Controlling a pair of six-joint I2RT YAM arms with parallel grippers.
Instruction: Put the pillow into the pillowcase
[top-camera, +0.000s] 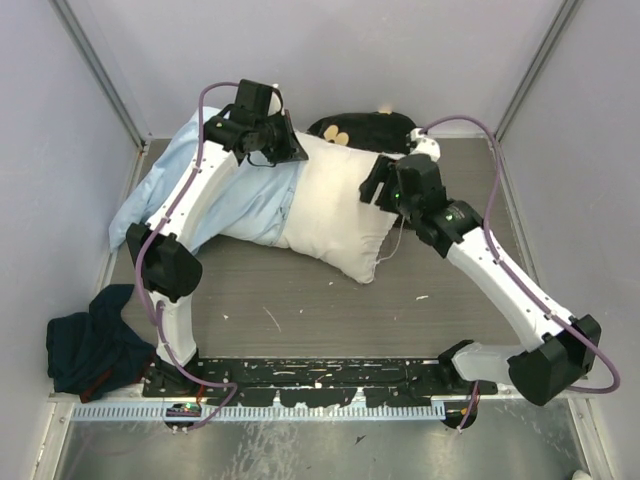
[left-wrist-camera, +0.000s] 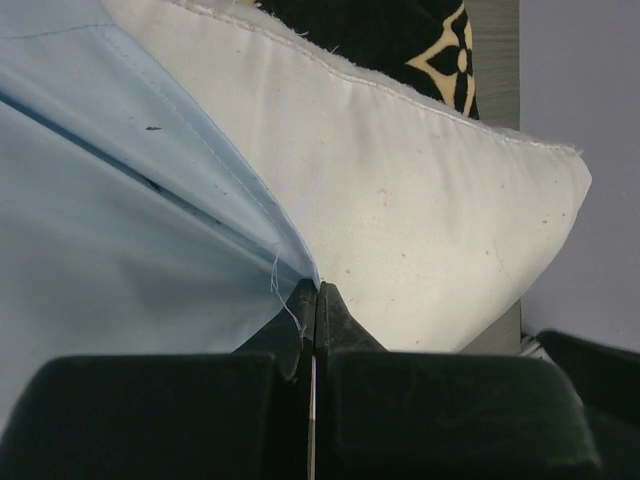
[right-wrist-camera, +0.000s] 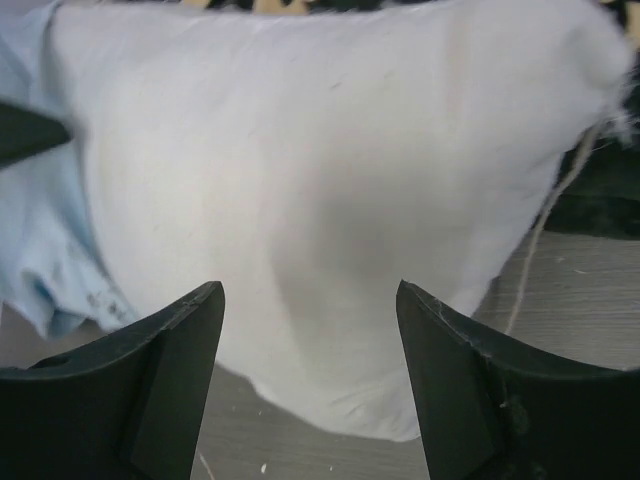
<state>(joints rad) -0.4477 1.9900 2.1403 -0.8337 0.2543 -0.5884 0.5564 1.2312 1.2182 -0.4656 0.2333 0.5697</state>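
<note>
Grey wood-grain bench (top-camera: 330, 310), pale grey walls (top-camera: 330, 50) on three sides, white flecks on the surface. Pillow (top-camera: 335, 210) lies mid-bench, its left end under the edge of the blue pillowcase (top-camera: 255, 205), which is bunched toward the back-left. Left end effector (left-wrist-camera: 316, 305) pressed together, pinching the pillowcase hem. Right end effector (right-wrist-camera: 310, 300) spread wide, facing the pillow's right end. Black flowered cloth (top-camera: 365, 128) behind the pillow; dark blue rag (top-camera: 95, 345) at the near-left edge.
</note>
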